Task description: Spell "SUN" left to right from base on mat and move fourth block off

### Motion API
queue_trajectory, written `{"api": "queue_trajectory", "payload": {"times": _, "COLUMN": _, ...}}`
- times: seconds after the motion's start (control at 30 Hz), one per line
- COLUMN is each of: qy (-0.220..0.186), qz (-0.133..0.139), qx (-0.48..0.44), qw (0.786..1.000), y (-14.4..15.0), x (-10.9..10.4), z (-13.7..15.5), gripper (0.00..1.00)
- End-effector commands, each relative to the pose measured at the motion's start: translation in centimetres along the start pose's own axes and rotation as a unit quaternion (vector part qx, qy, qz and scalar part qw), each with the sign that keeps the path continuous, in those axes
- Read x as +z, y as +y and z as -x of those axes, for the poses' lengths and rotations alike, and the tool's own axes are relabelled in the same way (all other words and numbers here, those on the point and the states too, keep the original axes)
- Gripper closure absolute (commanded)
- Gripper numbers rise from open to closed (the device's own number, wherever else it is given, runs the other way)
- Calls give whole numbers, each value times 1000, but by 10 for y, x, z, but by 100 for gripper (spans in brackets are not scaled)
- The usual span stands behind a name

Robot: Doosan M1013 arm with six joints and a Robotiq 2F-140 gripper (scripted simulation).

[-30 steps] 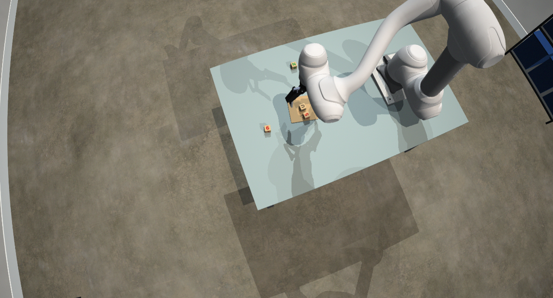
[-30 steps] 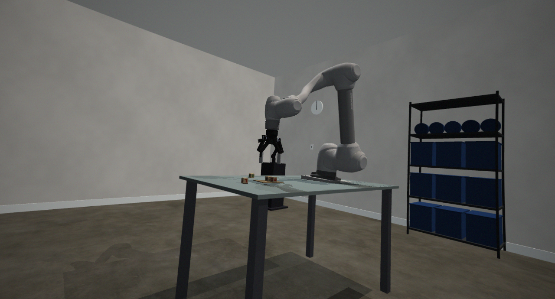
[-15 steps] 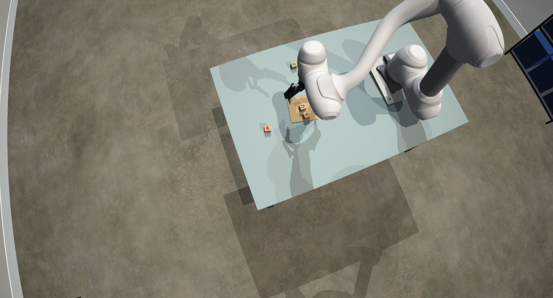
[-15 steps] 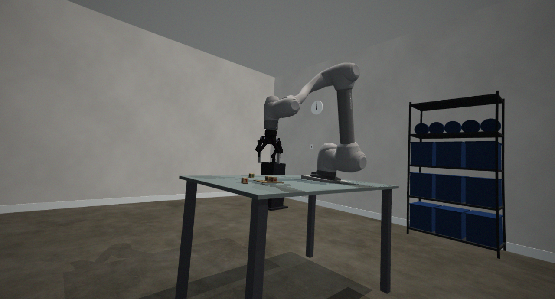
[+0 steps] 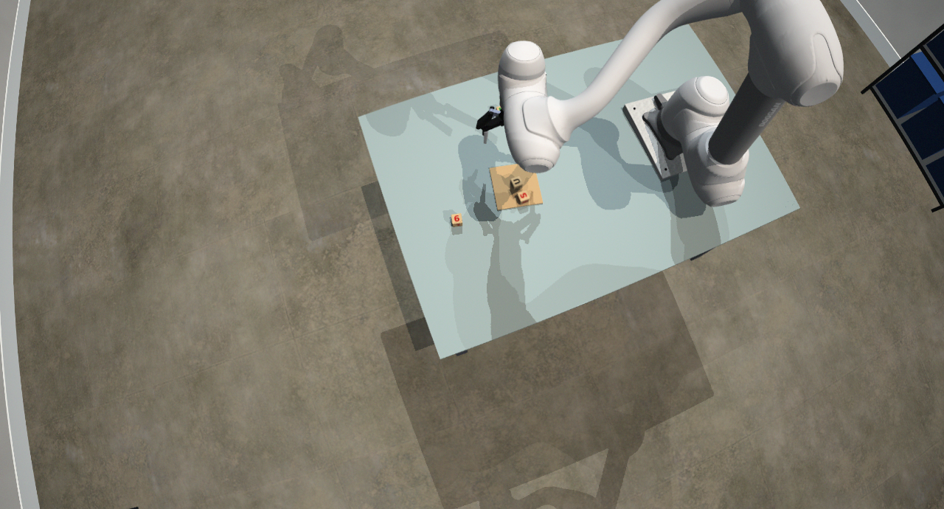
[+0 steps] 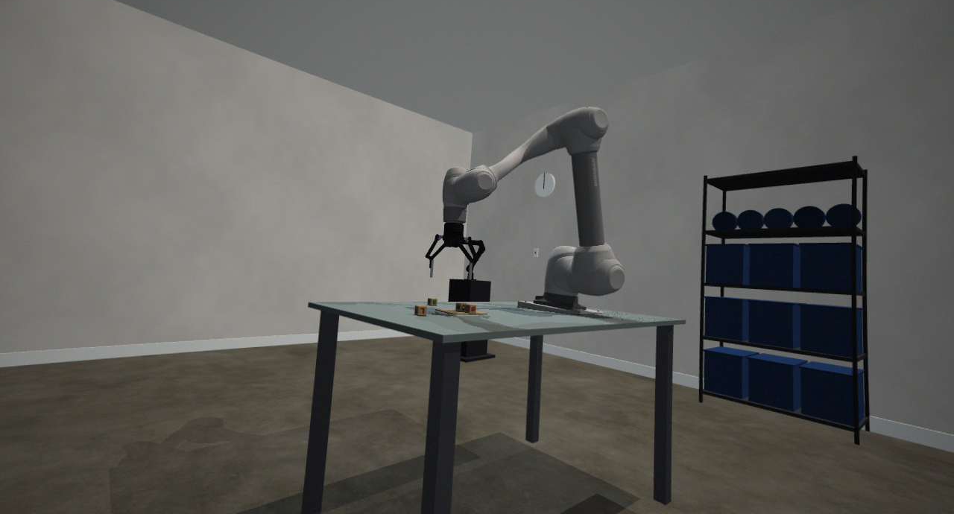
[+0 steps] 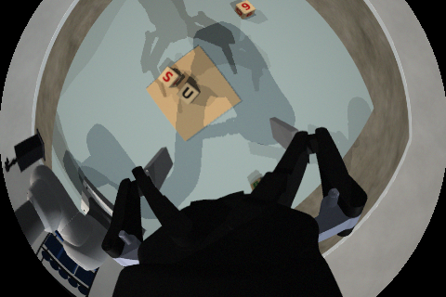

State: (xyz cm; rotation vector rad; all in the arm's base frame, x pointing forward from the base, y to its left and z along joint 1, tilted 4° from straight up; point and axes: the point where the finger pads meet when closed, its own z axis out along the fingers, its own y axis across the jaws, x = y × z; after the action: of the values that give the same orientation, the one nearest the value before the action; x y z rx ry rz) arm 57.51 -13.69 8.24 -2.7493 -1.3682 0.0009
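A tan mat (image 5: 501,201) (image 7: 204,119) lies on the pale table (image 5: 594,255) (image 6: 601,322). On it the S block (image 5: 522,195) (image 7: 167,77) and the U block (image 5: 515,182) (image 7: 189,92) sit side by side, with a small gap between them. A block with a red 6 (image 5: 456,219) (image 6: 420,309) (image 7: 245,7) lies off the mat. The green N block (image 6: 432,302) (image 7: 255,178) lies off the mat on the other side, mostly hidden behind my right finger in the wrist view. My gripper (image 5: 487,124) (image 6: 452,268) (image 7: 218,142) is open and empty, high above the table over the N block.
The arm's base plate (image 5: 650,136) is bolted at the table's far side. A black shelf (image 6: 783,290) with blue boxes stands to the right of the table. A black box (image 6: 469,290) stands behind the table.
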Motion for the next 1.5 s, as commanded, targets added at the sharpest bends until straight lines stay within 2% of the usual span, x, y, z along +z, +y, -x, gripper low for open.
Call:
{"api": "queue_trajectory", "payload": {"times": 0.0, "qy": -4, "qz": 1, "qx": 69, "qw": 998, "y": 12, "x": 1, "z": 23, "gripper": 0}}
{"api": "queue_trajectory", "payload": {"times": 0.1, "qy": -4, "qz": 2, "qx": 121, "qw": 993, "y": 18, "x": 1, "z": 38, "gripper": 0}}
{"api": "queue_trajectory", "payload": {"times": 0.17, "qy": -4, "qz": 2, "qx": 121, "qw": 993, "y": 18, "x": 1, "z": 38, "gripper": 0}}
{"api": "queue_trajectory", "payload": {"times": 0.2, "qy": -4, "qz": 2, "qx": 161, "qw": 987, "y": 23, "x": 1, "z": 50, "gripper": 0}}
{"api": "queue_trajectory", "payload": {"times": 0.4, "qy": -4, "qz": 2, "qx": 260, "qw": 966, "y": 32, "x": 2, "z": 81, "gripper": 0}}
{"api": "queue_trajectory", "payload": {"times": 0.67, "qy": -4, "qz": 2, "qx": 390, "qw": 921, "y": 43, "x": 3, "z": 124, "gripper": 0}}
{"api": "queue_trajectory", "payload": {"times": 0.73, "qy": -4, "qz": 2, "qx": 390, "qw": 921, "y": 43, "x": 3, "z": 124, "gripper": 0}}
{"api": "queue_trajectory", "payload": {"times": 0.77, "qy": -4, "qz": 2, "qx": 426, "qw": 905, "y": 46, "x": 3, "z": 136, "gripper": 0}}
{"api": "queue_trajectory", "payload": {"times": 0.97, "qy": -3, "qz": 2, "qx": 511, "qw": 859, "y": 51, "x": 4, "z": 166, "gripper": 0}}
{"api": "queue_trajectory", "payload": {"times": 1.07, "qy": -3, "qz": 2, "qx": 517, "qw": 856, "y": 51, "x": 4, "z": 169, "gripper": 0}}
{"api": "queue_trajectory", "payload": {"times": 1.1, "qy": -3, "qz": 2, "qx": 517, "qw": 856, "y": 51, "x": 4, "z": 169, "gripper": 60}}
{"api": "queue_trajectory", "payload": {"times": 1.47, "qy": -3, "qz": 2, "qx": 517, "qw": 856, "y": 51, "x": 4, "z": 169, "gripper": 60}}
